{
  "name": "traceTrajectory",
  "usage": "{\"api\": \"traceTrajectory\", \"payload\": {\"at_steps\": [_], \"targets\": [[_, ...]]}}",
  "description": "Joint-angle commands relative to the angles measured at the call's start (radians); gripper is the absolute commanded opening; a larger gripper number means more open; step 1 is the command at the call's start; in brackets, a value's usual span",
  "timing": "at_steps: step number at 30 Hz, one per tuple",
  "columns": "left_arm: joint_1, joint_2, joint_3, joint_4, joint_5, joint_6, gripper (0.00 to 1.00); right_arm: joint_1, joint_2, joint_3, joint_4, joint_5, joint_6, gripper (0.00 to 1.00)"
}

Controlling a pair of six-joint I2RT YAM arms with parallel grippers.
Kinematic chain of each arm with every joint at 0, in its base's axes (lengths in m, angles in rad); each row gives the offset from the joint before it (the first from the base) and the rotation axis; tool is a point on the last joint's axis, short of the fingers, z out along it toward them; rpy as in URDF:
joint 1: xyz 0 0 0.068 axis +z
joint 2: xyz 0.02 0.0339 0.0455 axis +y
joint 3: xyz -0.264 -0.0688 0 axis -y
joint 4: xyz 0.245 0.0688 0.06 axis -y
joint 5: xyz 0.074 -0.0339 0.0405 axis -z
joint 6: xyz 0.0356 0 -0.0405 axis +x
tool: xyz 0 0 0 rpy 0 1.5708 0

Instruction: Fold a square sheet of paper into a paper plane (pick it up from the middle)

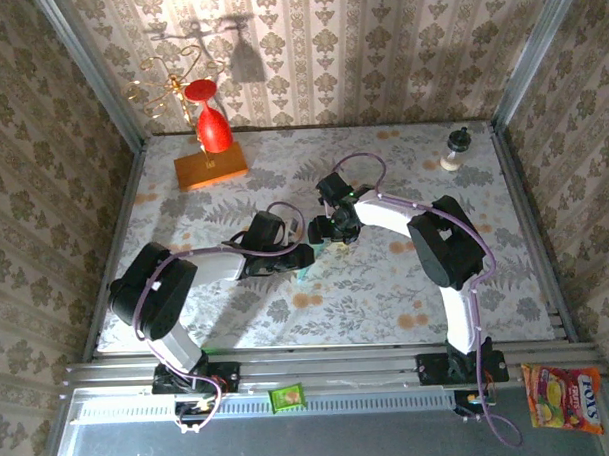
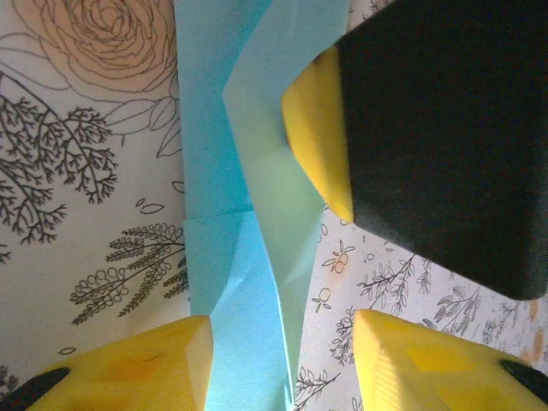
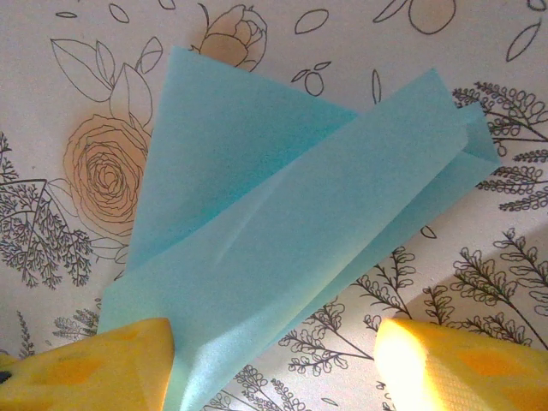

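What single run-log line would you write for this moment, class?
paper plane: light-blue, part-folded, one flap lifted, on floral table | left tool: open, astride the paper | right tool: open, at the lifted flap

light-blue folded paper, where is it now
The paper lies mid-table in the top view, on the floral cloth where the left gripper and right gripper meet.

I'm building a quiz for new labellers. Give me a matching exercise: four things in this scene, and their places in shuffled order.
Things:
1. orange block
2. green packet
3. sweets bag
4. blue paper

Places:
a. middle of the table
b. near right corner, beyond the table
c. far left of the table, by the red glass
d. near edge, on the metal frame, left of centre

Pairs: 1-c; 2-d; 3-b; 4-a
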Motion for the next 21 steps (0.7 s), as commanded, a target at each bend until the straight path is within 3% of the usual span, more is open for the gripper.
{"api": "traceTrajectory", "payload": {"at_steps": [1, 21], "targets": [[-0.004, 0.014, 0.027, 0.007, 0.018, 0.04, 0.44, -0.001, 0.097, -0.03, -0.005, -0.017, 0.009, 0.68], [-0.004, 0.099, 0.065, 0.088, 0.045, 0.081, 0.3, -0.01, 0.103, -0.031, 0.001, -0.043, 0.024, 0.67]]}}
